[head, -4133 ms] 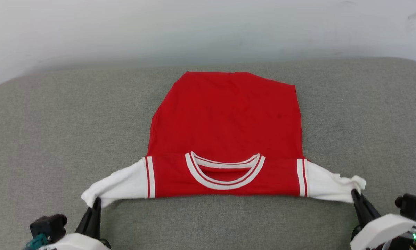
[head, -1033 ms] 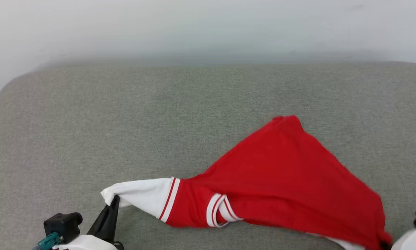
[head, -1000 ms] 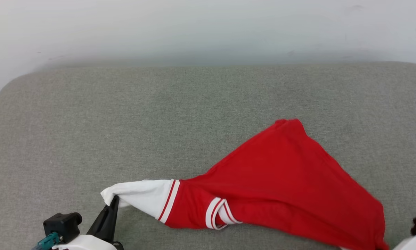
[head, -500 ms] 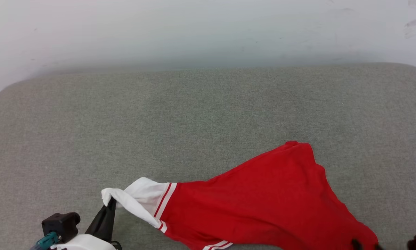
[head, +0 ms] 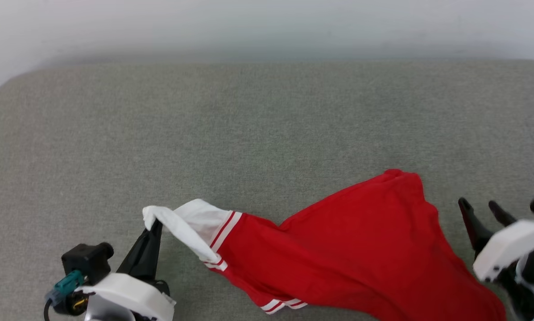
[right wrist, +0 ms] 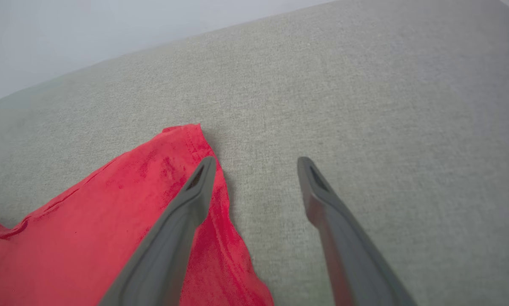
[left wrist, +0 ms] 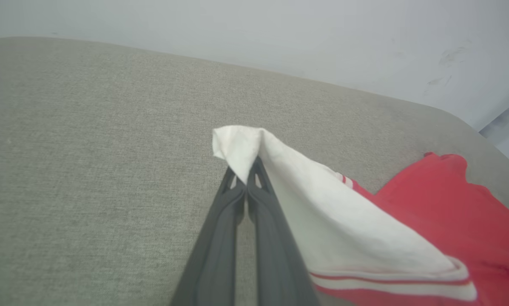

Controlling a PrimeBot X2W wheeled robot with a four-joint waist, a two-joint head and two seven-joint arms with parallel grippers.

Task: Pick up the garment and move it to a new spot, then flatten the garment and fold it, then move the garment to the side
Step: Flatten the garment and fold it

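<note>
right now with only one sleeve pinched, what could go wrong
1. The left gripper is shut on just the tip of the white sleeve; a pull could slip it free or bunch the garment.
2. The right gripper is open beside the red edge, holding nothing; closing there may grab cushion fabric or several layers.

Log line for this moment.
red white-sleeved jersey: rumpled on grey cushion | left gripper: shut on its sleeve | right gripper: open, empty

left hand [head: 156,226] pinched, right hand [head: 477,203] spread
</note>
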